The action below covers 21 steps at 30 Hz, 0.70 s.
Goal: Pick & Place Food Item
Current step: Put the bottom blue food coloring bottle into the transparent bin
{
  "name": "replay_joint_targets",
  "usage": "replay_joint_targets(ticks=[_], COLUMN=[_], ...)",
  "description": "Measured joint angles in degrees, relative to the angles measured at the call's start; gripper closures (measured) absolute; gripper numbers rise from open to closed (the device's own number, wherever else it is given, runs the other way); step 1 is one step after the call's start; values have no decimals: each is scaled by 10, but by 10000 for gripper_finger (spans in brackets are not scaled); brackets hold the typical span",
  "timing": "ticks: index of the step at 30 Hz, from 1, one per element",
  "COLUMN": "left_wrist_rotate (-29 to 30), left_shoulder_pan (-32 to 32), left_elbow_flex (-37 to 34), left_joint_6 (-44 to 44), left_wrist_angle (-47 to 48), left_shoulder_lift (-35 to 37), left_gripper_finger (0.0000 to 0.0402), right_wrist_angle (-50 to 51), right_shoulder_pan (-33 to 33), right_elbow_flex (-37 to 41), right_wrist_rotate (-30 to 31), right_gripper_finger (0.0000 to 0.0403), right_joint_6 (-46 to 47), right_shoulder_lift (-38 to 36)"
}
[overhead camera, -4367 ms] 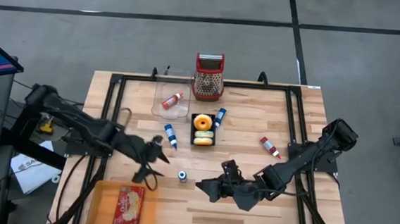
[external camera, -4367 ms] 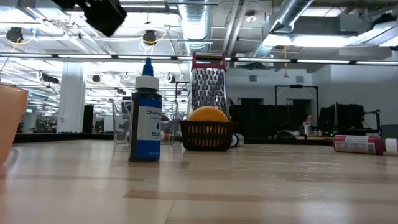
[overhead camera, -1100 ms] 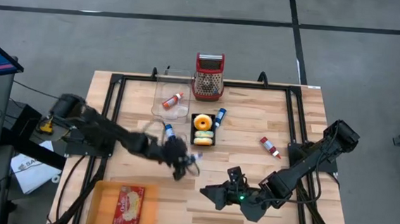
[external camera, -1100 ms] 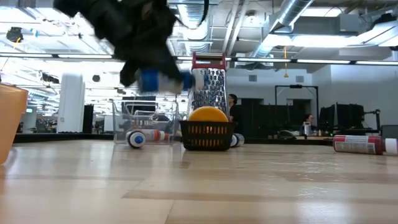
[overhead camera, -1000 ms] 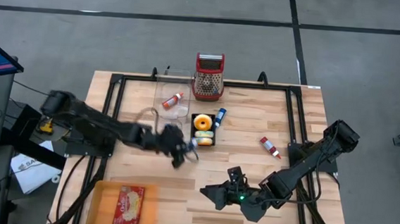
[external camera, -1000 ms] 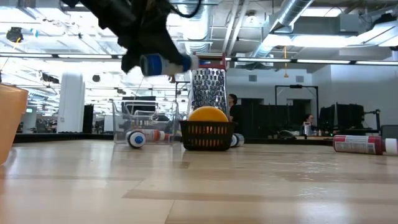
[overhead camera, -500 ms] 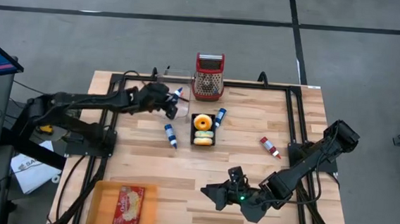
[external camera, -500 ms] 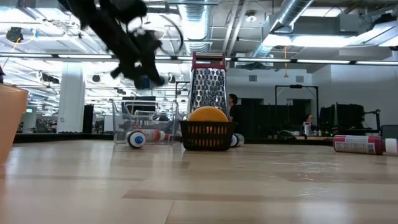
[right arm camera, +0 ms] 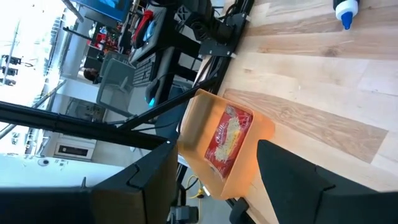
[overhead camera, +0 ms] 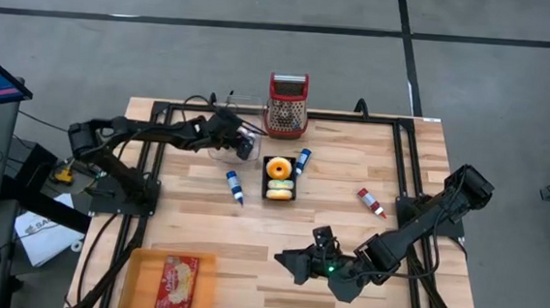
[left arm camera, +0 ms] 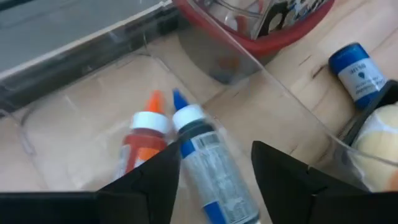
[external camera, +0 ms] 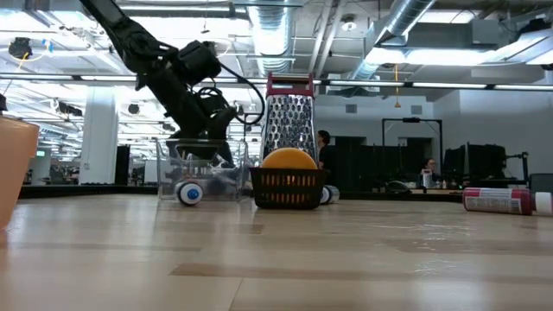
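Above the clear bin [left arm camera: 261, 93], left gripper [left arm camera: 214, 168] fingers released over two bottles [left arm camera: 211, 168]; right gripper [overhead camera: 292, 263] fingers parted, grasping nothing.

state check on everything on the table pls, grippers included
left gripper: open, over the clear bin
clear bin: upright, holds two bottles
blue bottle in bin: lying, released
red bottle in bin: lying
black basket: upright, holds yellow food
grater: standing
orange tray: holds a red packet
right gripper: open, empty, at the near edge
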State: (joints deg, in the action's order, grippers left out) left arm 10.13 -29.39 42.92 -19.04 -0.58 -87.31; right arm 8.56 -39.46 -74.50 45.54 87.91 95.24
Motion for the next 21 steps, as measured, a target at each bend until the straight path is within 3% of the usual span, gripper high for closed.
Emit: replay_joint_targets(ticks=[5, 11, 13, 16, 19, 21], left_wrist_rotate=[-30, -200, -250, -277, -278, -245], left_shoulder_pan=[-12, 17, 47, 111, 188, 236], left_elbow_flex=[0, 1, 1, 1, 1, 1], left_joint_6=[48, 148, 195, 269, 365, 427], left_wrist_angle=[3, 40, 74, 148, 228, 271], left_shoulder_lift=[27, 118, 149, 189, 211, 211], left_gripper_finger=[179, 172, 175, 178, 173, 165], right_wrist_angle=[2, 2, 2, 4, 4, 5], right_shoulder_pan=[0, 0, 2, 3, 3, 3], right_elbow_flex=[0, 0, 0, 0, 0, 0], right_wrist_rotate=[0, 0, -2, -5, -5, -6], right_gripper_finger=[190, 190, 190, 190, 190, 190], right_joint_6=[6, 6, 6, 6, 4, 4], right_shoulder_lift=[0, 0, 0, 0, 0, 0])
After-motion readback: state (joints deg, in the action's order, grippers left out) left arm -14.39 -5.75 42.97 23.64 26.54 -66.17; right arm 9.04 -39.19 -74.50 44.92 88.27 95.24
